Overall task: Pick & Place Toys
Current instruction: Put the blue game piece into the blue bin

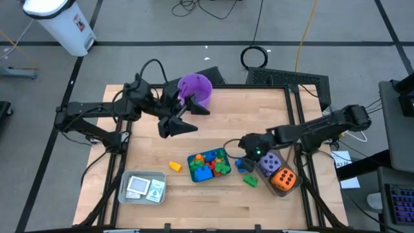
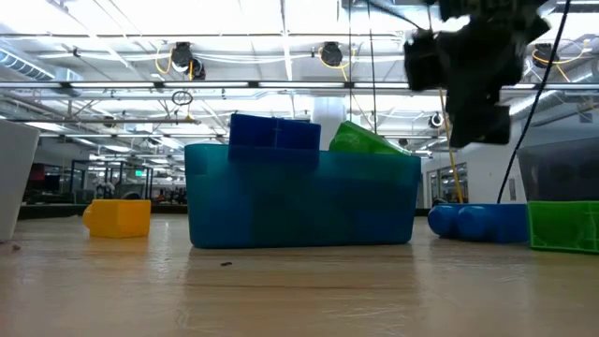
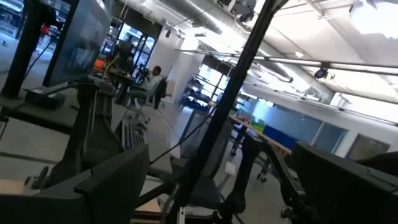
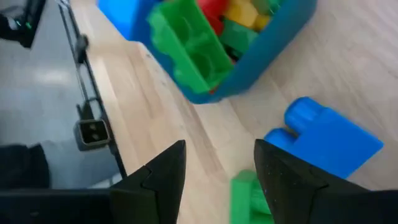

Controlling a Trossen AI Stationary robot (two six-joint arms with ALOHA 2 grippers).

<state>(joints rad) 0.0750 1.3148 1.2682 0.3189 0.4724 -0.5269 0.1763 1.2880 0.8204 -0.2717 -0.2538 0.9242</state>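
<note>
Hovering open and empty, the right hand [image 4: 214,180] is nearest the blue brick [image 4: 326,140], which lies beside it on the worktop [image 4: 155,106].

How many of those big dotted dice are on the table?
2. The purple die and the orange die sit side by side in a clear tray at the table's right, near the right arm. None appear elsewhere.

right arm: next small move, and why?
Probably lower the right pincer onto the loose blue brick just beneath it. Its fingers are parted and hold nothing, and that brick and the green brick lie outside the teal tray.
</note>
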